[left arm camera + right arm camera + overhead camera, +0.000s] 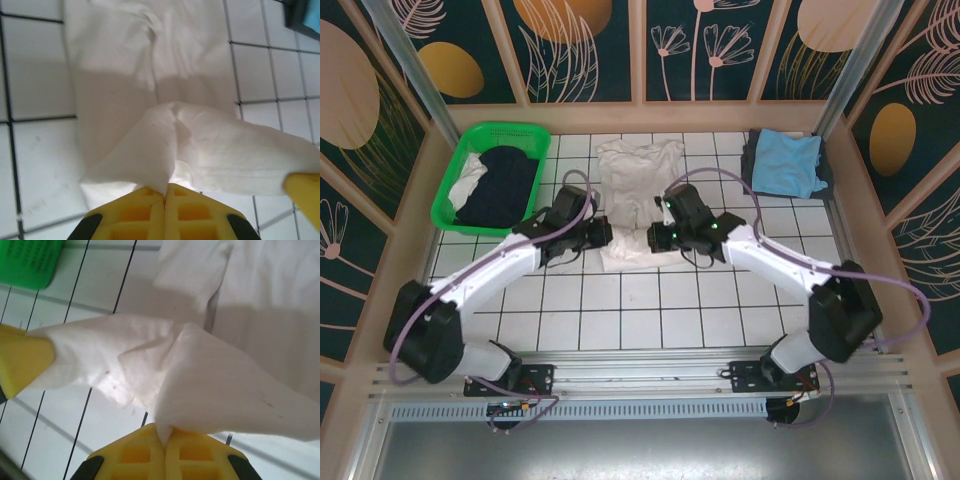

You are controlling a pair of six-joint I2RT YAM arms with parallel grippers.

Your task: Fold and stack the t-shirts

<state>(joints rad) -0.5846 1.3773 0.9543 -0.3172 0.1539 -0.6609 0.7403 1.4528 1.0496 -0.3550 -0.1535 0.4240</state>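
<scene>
The white t-shirt [638, 175] is lying spread on the middle of the bench [620, 300], reaching from near the far edge toward the centre, with its collar end pointing to the far edge. Its near hem is being lifted off the tiles and is bunching into two raised folds.

The left hand [603, 232] is gripping the left part of that hem; in the left wrist view its yellow fingers [150, 212] are pressing together with a peak of white cloth [165, 145] pinched between them. The right hand [656, 237] is gripping the hem just beside it; in the right wrist view its fingers [190, 452] are likewise clamping a fold of the white cloth [200, 370]. The two hands are sitting close together, facing each other across the hem.

At the far right corner a light blue t-shirt [790, 160] is resting on top of a dark grey t-shirt [752, 155]. At the far left corner a green basket [455, 170] is holding a dark navy t-shirt [500, 185] and a bit of white cloth.
</scene>
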